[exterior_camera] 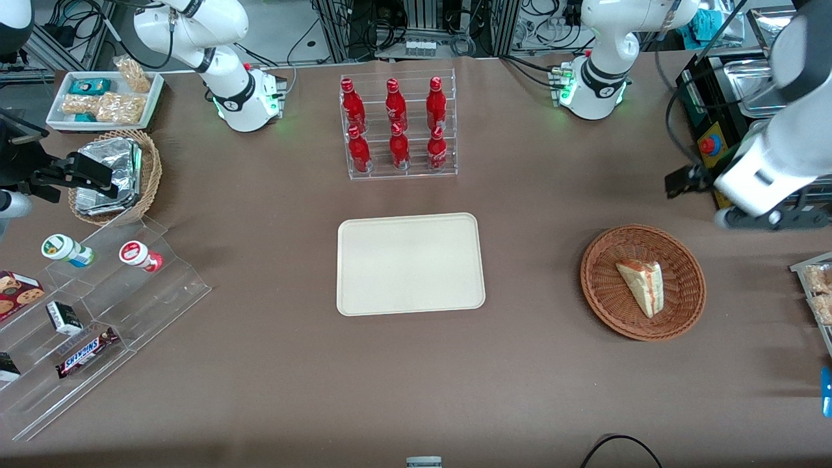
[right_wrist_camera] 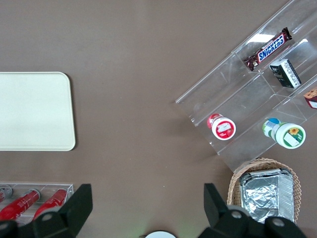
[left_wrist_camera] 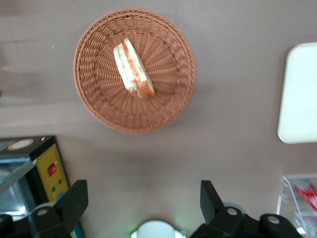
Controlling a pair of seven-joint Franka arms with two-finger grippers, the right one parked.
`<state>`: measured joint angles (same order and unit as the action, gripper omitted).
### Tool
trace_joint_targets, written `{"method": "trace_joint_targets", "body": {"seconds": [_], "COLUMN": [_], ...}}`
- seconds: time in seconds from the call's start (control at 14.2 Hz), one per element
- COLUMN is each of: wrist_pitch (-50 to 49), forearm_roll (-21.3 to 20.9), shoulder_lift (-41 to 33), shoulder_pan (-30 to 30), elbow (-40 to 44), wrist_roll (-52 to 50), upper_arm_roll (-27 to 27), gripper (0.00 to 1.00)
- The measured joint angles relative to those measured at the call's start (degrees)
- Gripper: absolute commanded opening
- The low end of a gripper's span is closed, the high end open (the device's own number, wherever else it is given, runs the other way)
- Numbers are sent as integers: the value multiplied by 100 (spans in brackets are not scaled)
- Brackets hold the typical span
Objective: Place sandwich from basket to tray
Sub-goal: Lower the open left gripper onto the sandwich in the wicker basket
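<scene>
Wicker all round the sandwich (left_wrist_camera: 133, 69), lying on its side near the middle of the basket (left_wrist_camera: 94, 106), well apart from the tray (exterior_camera: 364, 299) out toward the parked arm's end of the worktop (exterior_camera: 273, 390). Hand (left_wrist_camera: 143, 201) spread wide, holding nothing, hanging high and off from the basket. Soft bread, loose layers: could squash or shed filling under a hard pinch, could snag fingers in the weave and drag the basket.

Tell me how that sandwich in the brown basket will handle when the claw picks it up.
The sandwich is soft white bread, so it will probably squash under a firm pinch. Its layers show at the edge, so they may slide apart. It looks light and lies flat in the basket, so rolling seems unlikely. The open claw hangs above bare table, beside the basket.
</scene>
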<state>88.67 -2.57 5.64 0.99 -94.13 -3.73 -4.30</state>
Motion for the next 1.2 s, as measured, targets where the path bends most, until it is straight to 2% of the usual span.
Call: {"method": "trace_joint_targets", "body": {"seconds": [0.28, 0.49, 0.99, 1.2], "wrist_pitch": [1882, 3009, 4139, 4420], "forearm_roll": [-2, 29, 46, 46], "shoulder_lift": [212, 367, 873, 1197], "shoulder_pan": [-183, -408, -438, -422], "elbow": [-1438, -2105, -2278, -2282], "wrist_roll": [-5, -275, -3208, -3532], "upper_arm_roll": [140, 161, 129, 119], "gripper": [100, 100, 100, 98]}}
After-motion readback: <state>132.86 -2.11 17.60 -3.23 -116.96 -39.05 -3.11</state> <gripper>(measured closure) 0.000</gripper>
